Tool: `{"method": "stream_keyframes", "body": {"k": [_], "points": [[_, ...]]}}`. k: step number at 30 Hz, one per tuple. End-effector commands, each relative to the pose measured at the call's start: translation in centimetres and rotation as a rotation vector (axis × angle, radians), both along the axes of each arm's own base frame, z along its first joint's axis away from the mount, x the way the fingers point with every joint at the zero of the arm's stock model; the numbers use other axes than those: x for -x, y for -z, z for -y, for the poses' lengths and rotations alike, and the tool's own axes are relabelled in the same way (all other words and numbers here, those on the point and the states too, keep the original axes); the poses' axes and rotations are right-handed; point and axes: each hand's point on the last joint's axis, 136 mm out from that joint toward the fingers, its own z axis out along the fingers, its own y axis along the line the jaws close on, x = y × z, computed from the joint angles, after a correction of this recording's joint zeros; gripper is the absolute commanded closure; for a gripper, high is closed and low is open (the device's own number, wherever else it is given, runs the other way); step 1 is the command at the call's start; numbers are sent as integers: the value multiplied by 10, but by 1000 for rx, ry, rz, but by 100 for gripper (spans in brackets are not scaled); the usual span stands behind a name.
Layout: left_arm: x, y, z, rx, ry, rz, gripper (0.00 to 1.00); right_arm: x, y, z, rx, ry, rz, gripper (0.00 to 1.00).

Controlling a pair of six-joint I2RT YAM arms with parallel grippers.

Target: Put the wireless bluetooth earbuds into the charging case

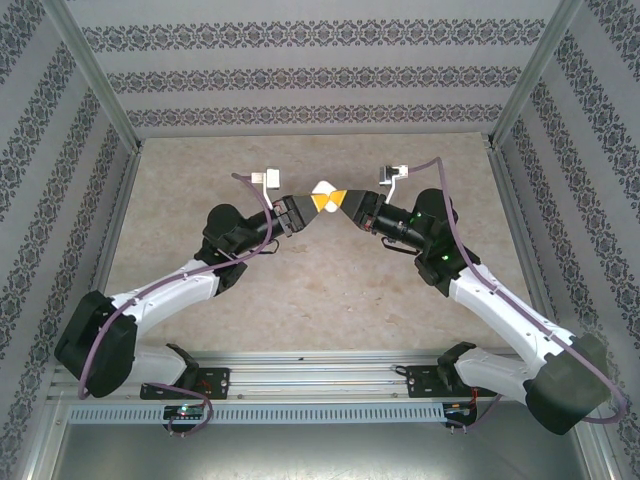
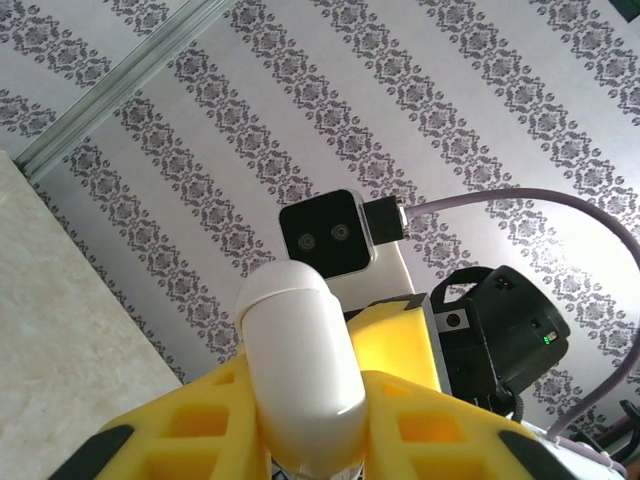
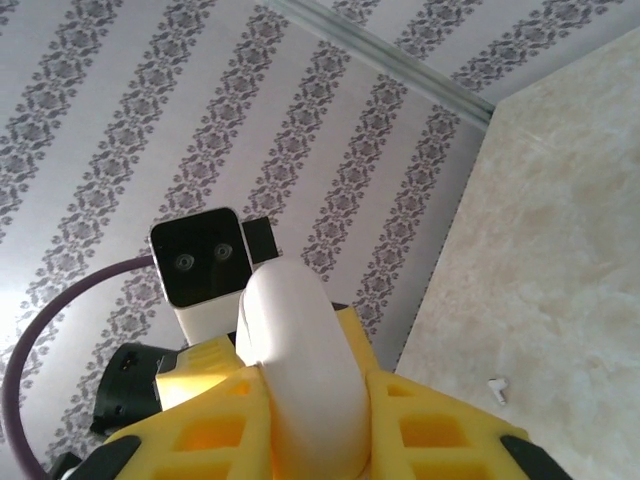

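Left gripper [image 1: 316, 203] and right gripper [image 1: 336, 202] both pinch the case [image 2: 300, 370] aloft, far centre; we reckon to open it. Earbud [image 3: 497, 388] lies on table [image 3: 560, 250]

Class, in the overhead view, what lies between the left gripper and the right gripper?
A white charging case, held where the left gripper and right gripper meet; both wrist views show it too.
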Motion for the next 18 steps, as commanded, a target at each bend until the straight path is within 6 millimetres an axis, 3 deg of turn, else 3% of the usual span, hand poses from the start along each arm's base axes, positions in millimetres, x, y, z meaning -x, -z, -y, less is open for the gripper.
{"method": "stream_keyframes", "body": {"k": [1, 8, 14, 18], "points": [[20, -15, 1, -5, 81, 72, 68, 12, -15, -5, -19, -59, 99, 89], [21, -1, -37, -142, 41, 78, 54, 10, -3, 4, 154, -37, 184, 91], [33, -10, -71, -228, 91, 135, 44, 23, -11, -12, 282, -173, 342, 91], [43, -13, -79, -248, 184, 130, 39, 30, -23, -26, 275, -234, 433, 91]]}}
